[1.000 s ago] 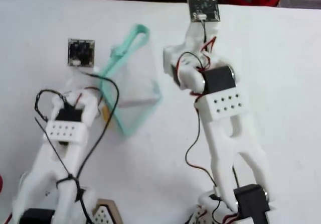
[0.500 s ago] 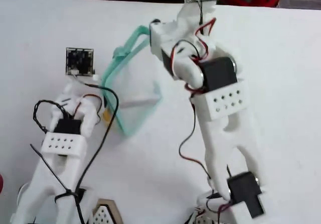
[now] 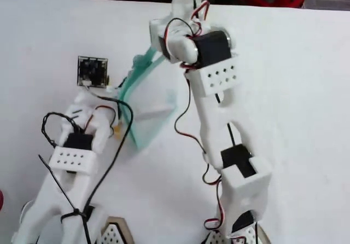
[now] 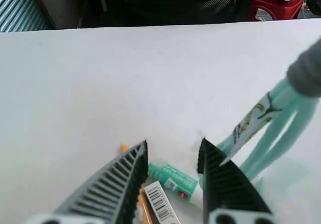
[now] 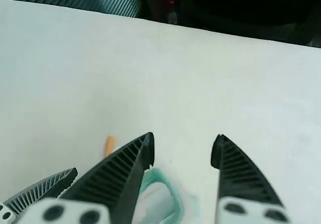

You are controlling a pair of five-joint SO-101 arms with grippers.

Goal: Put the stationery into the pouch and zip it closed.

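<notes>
A: What is the pouch (image 3: 147, 99) made of?
B: Clear, glossy plastic film with matt mint-green trim.
A: And the table (image 3: 306, 91)?
B: Smooth, matt white. The left gripper (image 4: 173, 143) has dark, ribbed, matt plastic fingers (image 4: 120, 184); the right arm (image 3: 210, 118) is smooth white plastic.

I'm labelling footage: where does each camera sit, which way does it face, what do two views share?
High view: fixed above, looking down on table, left arm, right arm, pouch.
Left wrist view: on that wrist, faces stationery past open left gripper.
Right wrist view: on that wrist, faces table's far edge past open right gripper.
Shared: every view shows the pouch.
</notes>
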